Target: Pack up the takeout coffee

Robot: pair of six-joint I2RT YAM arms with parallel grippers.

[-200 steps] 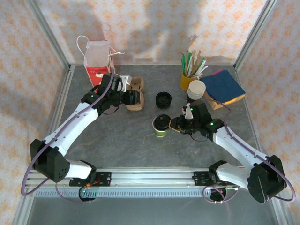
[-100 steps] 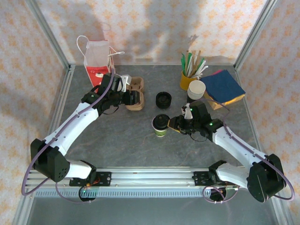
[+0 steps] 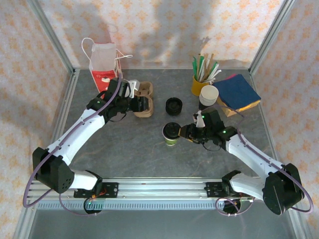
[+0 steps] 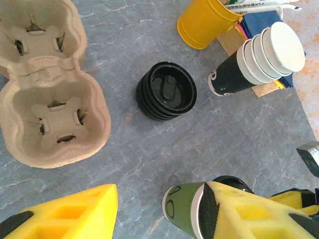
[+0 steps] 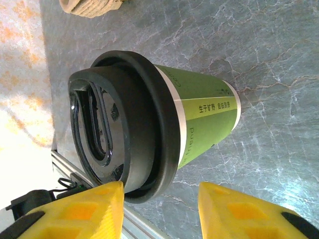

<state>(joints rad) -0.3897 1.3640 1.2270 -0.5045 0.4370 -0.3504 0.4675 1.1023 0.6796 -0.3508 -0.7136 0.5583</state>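
The takeout coffee [image 3: 171, 133] is a green paper cup with a black lid, standing upright mid-table. My right gripper [image 3: 185, 132] sits just right of it at lid height. In the right wrist view the cup [image 5: 199, 122] fills the middle, and the yellow fingers of that gripper [image 5: 160, 191] stand apart, with the lid's rim beside the left one and bare table in the gap. My left gripper [image 3: 142, 103] hovers over the brown pulp carrier [image 3: 145, 88], open. In the left wrist view the left gripper [image 4: 160, 204] has only table between its fingers, the carrier [image 4: 50, 94] lies upper left, and the cup [image 4: 184, 209] shows behind the right finger.
A stack of black lids [image 3: 173, 105] [image 4: 166, 91] lies right of the carrier, behind the cup. At back right stand a yellow cup of stir sticks [image 3: 198, 84], stacked paper cups [image 3: 209, 94] and blue napkins [image 3: 238, 92]. A red-and-white bag [image 3: 103, 62] stands at back left.
My right gripper's jaws have spread apart beside the cup, which stays upright in place. The left arm has not moved.
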